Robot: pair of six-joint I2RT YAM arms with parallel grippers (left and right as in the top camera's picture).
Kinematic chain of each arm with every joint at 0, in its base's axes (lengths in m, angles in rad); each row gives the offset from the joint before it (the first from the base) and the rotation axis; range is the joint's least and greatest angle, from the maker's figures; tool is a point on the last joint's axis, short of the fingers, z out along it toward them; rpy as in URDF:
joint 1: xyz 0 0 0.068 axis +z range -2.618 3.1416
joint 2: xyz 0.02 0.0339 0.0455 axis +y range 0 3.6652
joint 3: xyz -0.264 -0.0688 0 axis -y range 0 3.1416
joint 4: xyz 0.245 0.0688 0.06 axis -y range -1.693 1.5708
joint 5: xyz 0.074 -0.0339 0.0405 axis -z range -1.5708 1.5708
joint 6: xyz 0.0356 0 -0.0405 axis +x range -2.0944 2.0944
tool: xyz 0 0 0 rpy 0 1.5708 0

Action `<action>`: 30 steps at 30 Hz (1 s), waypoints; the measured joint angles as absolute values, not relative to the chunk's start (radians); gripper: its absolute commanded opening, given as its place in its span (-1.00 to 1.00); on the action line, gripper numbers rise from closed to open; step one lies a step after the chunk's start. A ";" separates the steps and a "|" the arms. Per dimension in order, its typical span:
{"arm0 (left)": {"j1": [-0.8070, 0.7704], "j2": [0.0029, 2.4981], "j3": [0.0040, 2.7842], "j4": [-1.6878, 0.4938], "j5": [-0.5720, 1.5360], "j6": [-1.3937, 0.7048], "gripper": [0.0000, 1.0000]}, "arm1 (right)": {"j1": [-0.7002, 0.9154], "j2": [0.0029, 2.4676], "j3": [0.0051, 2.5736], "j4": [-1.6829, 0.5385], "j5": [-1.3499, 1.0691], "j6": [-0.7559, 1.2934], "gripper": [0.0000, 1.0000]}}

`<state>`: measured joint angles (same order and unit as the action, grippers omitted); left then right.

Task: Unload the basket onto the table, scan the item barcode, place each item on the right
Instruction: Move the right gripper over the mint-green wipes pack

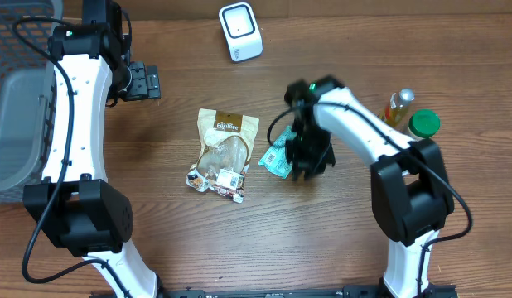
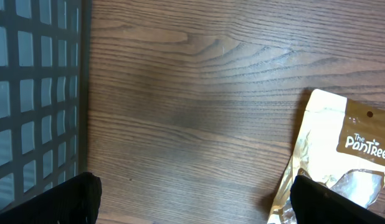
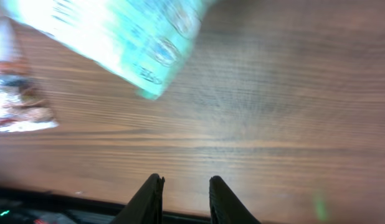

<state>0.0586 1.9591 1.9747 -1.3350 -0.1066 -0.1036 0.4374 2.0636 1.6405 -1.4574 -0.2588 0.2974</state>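
At the far left of the wooden table point(image 1: 339, 240) we see a dark grey wire-mesh basket point(image 1: 16, 50) with a pale grey plastic tub point(image 1: 16, 124) inside it. Just beside the basket, the left gripper point(image 1: 153, 82) hovers over bare wood with its jaws spread wide and nothing between them. In its wrist view the two black fingers point(image 2: 68, 199) sit at the bottom corners of the picture. Further right, near the table's far edge, stands a white boxy barcode scanner point(image 1: 240, 31). Nearer to us lies a flat beige and gold snack pouch point(image 1: 223, 149) with a brown label, face up, well apart from the scanner. Just right of the pouch lies the small teal-green foil packet point(image 1: 275, 159), flat on the wood and close to the pouch's edge; whether the two touch we cannot tell. The right gripper point(image 3: 185, 186) is low over the table right beside this packet. Its jaws are parted by a narrow gap that shows only wood, so it holds nothing. At the far right stand a small clear bottle of yellow liquid point(image 1: 397, 108) and, close by it, a green-lidded jar point(image 1: 423, 123).
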 measured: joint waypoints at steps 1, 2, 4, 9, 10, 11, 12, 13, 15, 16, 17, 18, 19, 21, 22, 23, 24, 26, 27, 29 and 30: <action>0.059 1.959 1.975 -1.335 -0.107 -0.104 0.99 | 0.425 2.064 1.683 -1.469 -0.259 0.279 -0.46; 0.059 1.959 1.975 -1.335 -0.107 -0.104 0.99 | 0.410 2.064 1.724 -1.472 -0.259 0.263 -0.41; 0.059 1.959 1.975 -1.320 -0.105 -0.104 0.99 | 0.382 2.064 1.785 -1.459 -0.259 0.239 -0.31; 0.059 1.959 1.975 -1.230 -0.093 -0.105 0.99 | 0.313 2.063 1.834 -1.354 -0.258 0.207 -0.15; 0.059 1.959 1.975 -1.230 -0.075 -0.109 0.99 | 0.301 2.063 1.834 -1.338 -0.258 0.205 -0.11; 0.059 1.959 1.975 -1.230 -0.047 -0.114 0.99 | 0.288 2.063 1.834 -1.324 -0.258 0.204 -0.07; 0.059 1.959 1.975 -1.224 -0.013 -0.120 0.99 | 0.278 2.063 1.834 -1.314 -0.258 0.202 -0.03; 0.059 1.959 1.975 -1.218 0.028 -0.125 0.99 | 0.267 2.063 1.834 -1.309 -0.258 0.201 0.01; 0.059 1.959 1.975 -1.219 0.110 -0.131 1.00 | 0.251 2.063 1.834 -1.309 -0.258 0.198 0.06; 0.059 1.959 1.975 -1.221 0.145 -0.132 1.00 | 0.245 2.063 1.834 -1.311 -0.258 0.198 0.08; 0.058 1.959 1.975 -1.226 0.194 -0.133 1.00 | 0.239 2.063 1.834 -1.311 -0.258 0.198 0.11; 0.054 1.959 1.975 -1.230 0.229 -0.135 0.99 | 0.235 2.063 1.834 -1.313 -0.258 0.194 0.13; 0.051 1.959 1.974 -1.232 0.266 -0.136 0.99 | 0.230 2.063 1.834 -1.314 -0.258 0.193 0.15; 0.038 1.959 1.971 -1.234 0.331 -0.139 0.99 | 0.229 2.063 1.834 -1.315 -0.258 0.191 0.22; 0.025 1.959 1.969 -1.237 0.366 -0.139 1.00 | 0.229 2.063 1.834 -1.316 -0.259 0.187 0.26; 0.013 1.959 1.968 -1.243 0.392 -0.141 0.81 | 0.229 2.063 1.834 -1.316 -0.258 0.184 0.29; -0.001 1.959 1.968 -1.253 0.414 -0.143 0.55 | 0.229 2.063 1.834 -1.317 -0.258 0.182 0.30; -0.035 1.959 1.967 -1.272 0.446 -0.155 0.26 | 0.229 2.063 1.834 -1.317 -0.259 0.182 0.31; -0.054 1.959 1.967 -1.279 0.456 -0.158 0.16 | 0.229 2.063 1.834 -1.317 -0.258 0.182 0.31; -0.094 1.959 1.966 -1.291 0.467 -0.165 0.01 | 0.229 2.063 1.834 -1.316 -0.258 0.182 0.32; -0.117 1.959 1.965 -1.294 0.465 -0.167 -0.03 | 0.229 2.063 1.834 -1.314 -0.259 0.182 0.31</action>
